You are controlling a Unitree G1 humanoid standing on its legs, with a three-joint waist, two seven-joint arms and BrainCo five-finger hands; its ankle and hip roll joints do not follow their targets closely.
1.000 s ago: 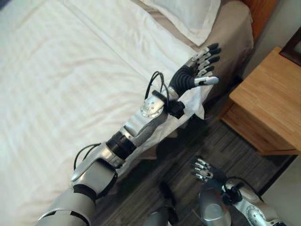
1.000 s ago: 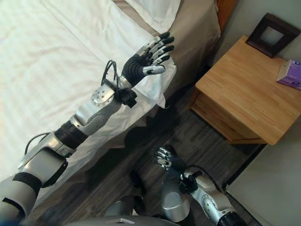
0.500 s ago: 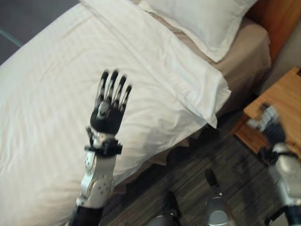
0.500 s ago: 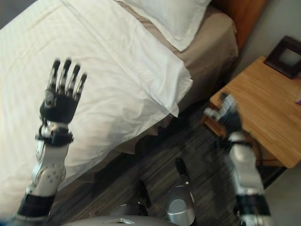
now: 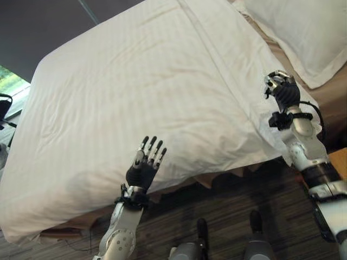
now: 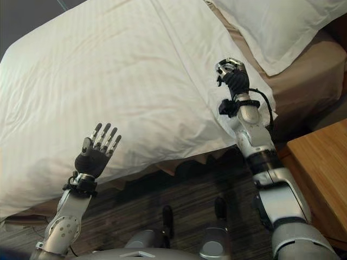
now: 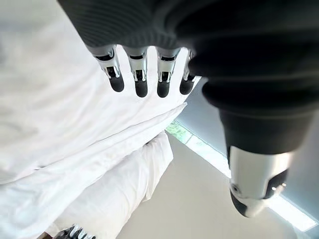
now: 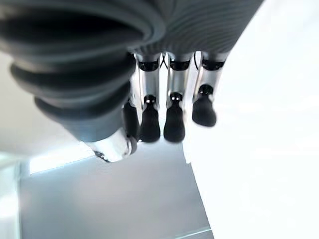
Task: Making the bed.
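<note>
Duvet (image 5: 146, 81) is white w/ faint stripes and spread over the bed; its long axis runs from the pillow (image 5: 303, 32) end down toward the foot.

L eye view: left hand (image 5: 145, 162) is raised at the duvet's near side edge, toward the foot end, fingers straight and spread, holding nothing. Right hand (image 5: 283, 89) is up by the duvet's turned-down corner near the pillow, fingers curled in, nothing visibly gripped; judged the nearer hand to that corner.

R eye view: same layout. Wooden nightstand (image 6: 320, 162) sits beside the bed near the pillow end, clear of the duvet. Duvet edge hangs over the bed side between the two hands.

L wrist view: fingers (image 7: 139, 79) straight, white cloth past them, not touching.

R wrist view: fingers (image 8: 172, 114) bent, nothing between them.

No brands, labels or readable writing.
</note>
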